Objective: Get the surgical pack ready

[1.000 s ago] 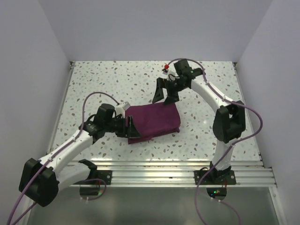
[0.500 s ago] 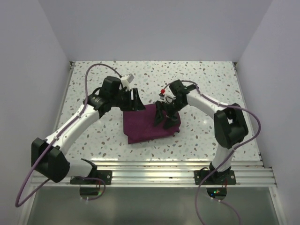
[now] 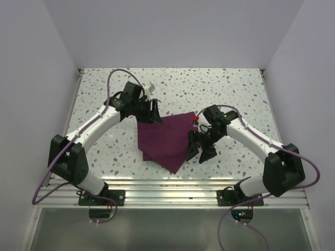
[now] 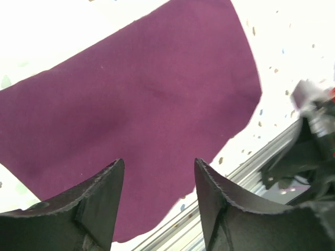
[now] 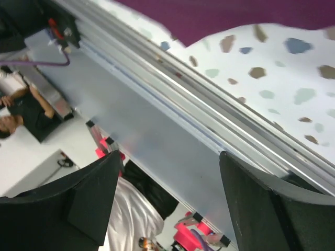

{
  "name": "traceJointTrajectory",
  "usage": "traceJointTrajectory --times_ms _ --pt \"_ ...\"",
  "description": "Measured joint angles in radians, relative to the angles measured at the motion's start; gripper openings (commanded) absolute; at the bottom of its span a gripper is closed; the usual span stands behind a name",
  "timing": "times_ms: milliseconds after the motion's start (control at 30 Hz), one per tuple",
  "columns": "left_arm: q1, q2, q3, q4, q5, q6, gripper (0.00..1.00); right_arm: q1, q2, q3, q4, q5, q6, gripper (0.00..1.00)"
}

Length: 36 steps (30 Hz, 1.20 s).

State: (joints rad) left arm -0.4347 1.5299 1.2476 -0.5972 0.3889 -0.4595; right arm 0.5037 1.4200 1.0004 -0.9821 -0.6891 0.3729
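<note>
Hovering over the far left corner of the surgical pack (image 3: 165, 138), the left pincer (image 3: 152, 111) has its two black fingers (image 4: 99, 209) spread apart with nothing between them. Its wrist view looks down on the dark purple cloth, which fills most of that picture, and the fingertips are held above the cloth, not touching it. The right pincer (image 3: 200, 150) is likewise spread wide and empty, set low just beside the pack's right edge, toward the near side. In its wrist view only a strip of purple shows at the top, with the speckled surface (image 5: 277, 78) under it and the aluminium rail (image 5: 183, 99) running slantwise below that, above the two dark fingers. The pack itself lies on the white speckled surface between the two arms, roughly in the middle from left to right and closer to the near rail than to the far wall. It is a loosely flattened, layered cloth. One corner points toward the near rail, another reaches up to the right, and a lower layer peeks out along its left near edge.
</note>
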Motion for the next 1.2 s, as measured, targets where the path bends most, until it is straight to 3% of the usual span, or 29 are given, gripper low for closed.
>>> traceJointTrajectory --times_ms 200,233,267,433,467,533,633,733,800,1000,1200 --pt "-0.101 0.031 0.005 -0.015 -0.115 0.047 0.56 -0.207 0.008 0.016 0.018 0.077 0.085 0.75" --pt "-0.123 0.031 0.006 -0.015 -0.15 0.055 0.56 -0.237 0.008 0.008 0.048 0.086 0.111 0.69" --pt "-0.14 0.031 0.008 -0.014 -0.185 0.059 0.52 -0.252 0.009 -0.003 0.077 0.098 0.14 0.52" --pt "-0.121 0.045 0.091 -0.085 -0.38 0.054 0.35 -0.249 0.025 -0.077 0.153 0.161 0.231 0.21" --pt "-0.091 0.058 0.127 -0.093 -0.407 0.053 0.23 -0.248 0.026 -0.087 0.152 0.184 0.239 0.13" --pt "-0.017 0.107 0.232 -0.117 -0.438 0.056 0.13 -0.248 0.026 -0.099 0.151 0.223 0.248 0.01" --pt "0.061 0.238 0.449 -0.156 -0.473 0.078 0.0 -0.248 0.026 -0.132 0.174 0.262 0.265 0.0" --pt "0.079 0.437 0.696 -0.183 -0.459 0.111 0.0 -0.248 0.028 -0.2 0.244 0.277 0.311 0.0" --pt "0.073 0.548 0.784 -0.182 -0.426 0.127 0.0 -0.246 0.041 -0.234 0.291 0.279 0.35 0.0" --pt "0.06 0.738 0.798 -0.198 -0.318 0.142 0.0 -0.225 0.157 -0.267 0.449 0.273 0.45 0.0" --pt "0.059 0.753 0.705 -0.175 -0.261 0.142 0.0 -0.171 0.23 -0.235 0.534 0.207 0.504 0.0"
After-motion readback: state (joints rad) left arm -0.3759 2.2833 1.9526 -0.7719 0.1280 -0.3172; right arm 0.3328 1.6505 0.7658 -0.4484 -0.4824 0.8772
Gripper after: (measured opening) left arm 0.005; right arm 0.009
